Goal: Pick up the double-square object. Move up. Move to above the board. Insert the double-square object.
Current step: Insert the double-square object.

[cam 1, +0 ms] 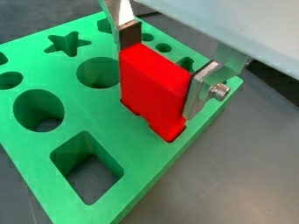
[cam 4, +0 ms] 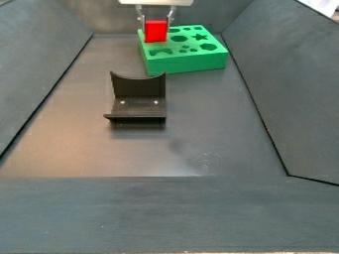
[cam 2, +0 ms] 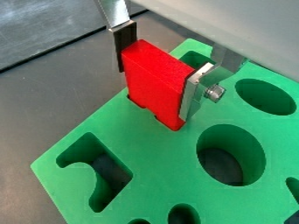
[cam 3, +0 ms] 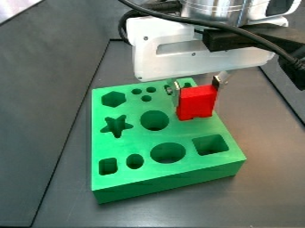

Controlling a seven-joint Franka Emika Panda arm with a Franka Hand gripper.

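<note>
My gripper (cam 1: 163,68) is shut on the double-square object (cam 1: 149,87), a bright red block held upright with its two prongs and notch pointing down. The prong tips are in their matching hole in the board near one edge. The board (cam 1: 140,162) is a thick green slab with shaped holes. Both wrist views show the silver fingers (cam 2: 197,92) pressed on opposite sides of the block (cam 2: 152,83). In a side view the gripper (cam 3: 197,85) holds the block (cam 3: 197,101) in the board's far right part (cam 3: 137,183).
The dark L-shaped fixture (cam 4: 135,97) stands on the floor in front of the board (cam 4: 185,62). Sloped dark walls enclose the floor. A square hole (cam 1: 87,166), an oval hole (cam 1: 38,107) and a star hole (cam 1: 68,42) lie near the block.
</note>
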